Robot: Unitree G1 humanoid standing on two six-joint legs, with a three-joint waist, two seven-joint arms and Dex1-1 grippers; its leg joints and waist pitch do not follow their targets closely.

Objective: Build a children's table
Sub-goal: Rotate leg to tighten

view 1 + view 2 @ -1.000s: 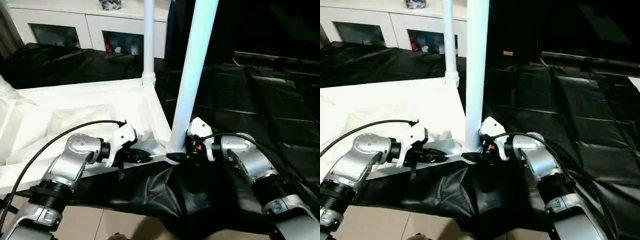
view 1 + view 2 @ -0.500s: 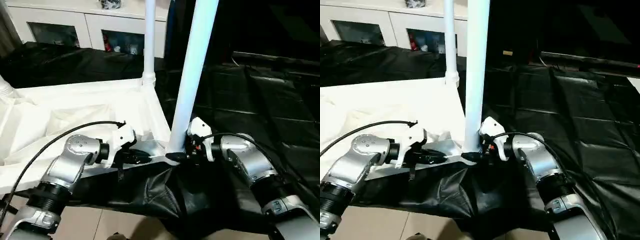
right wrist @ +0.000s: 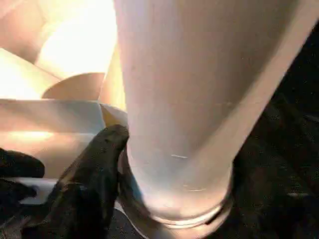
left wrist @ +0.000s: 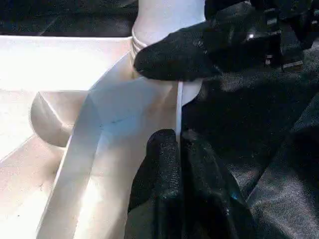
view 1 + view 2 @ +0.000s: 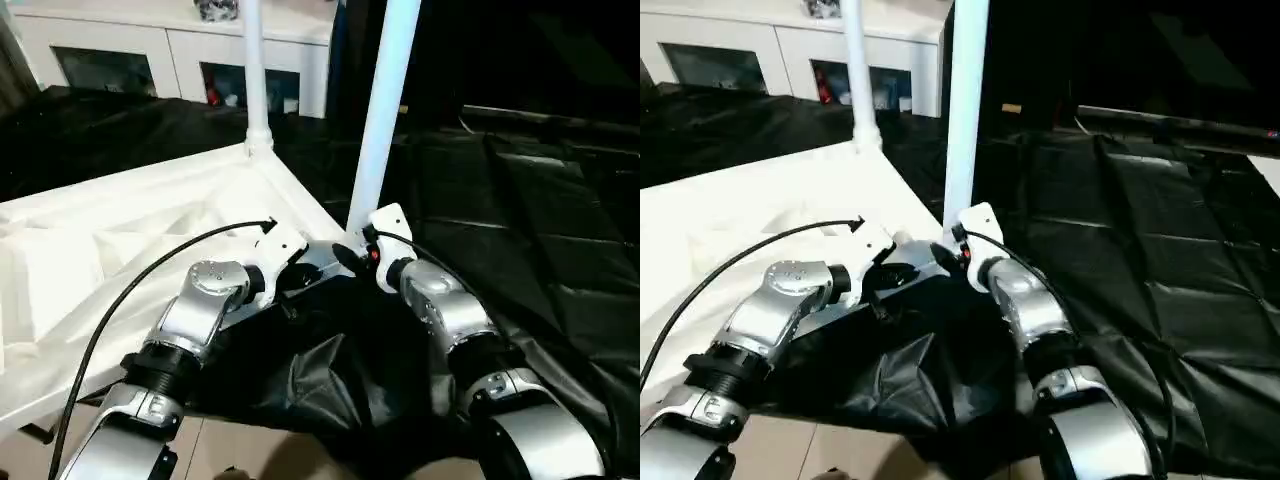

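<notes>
Now both arms have swung inward to the near right corner of the upturned table top (image 5: pixel 150 215) on the black floor sheet, the left gripper (image 4: pixel 177 164) pinching its thin rim, the right gripper (image 5: pixel 352 252) with fingers spread around the base of the upright leg (image 5: pixel 385 100), apparently seating it.

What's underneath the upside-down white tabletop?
A black sheet lies under the tabletop and spreads out past its near corner, bunched in folds below both end effectors. How far the sheet runs beneath is hidden by the tabletop itself. Pale floor shows at the sheet's near edge.
</notes>
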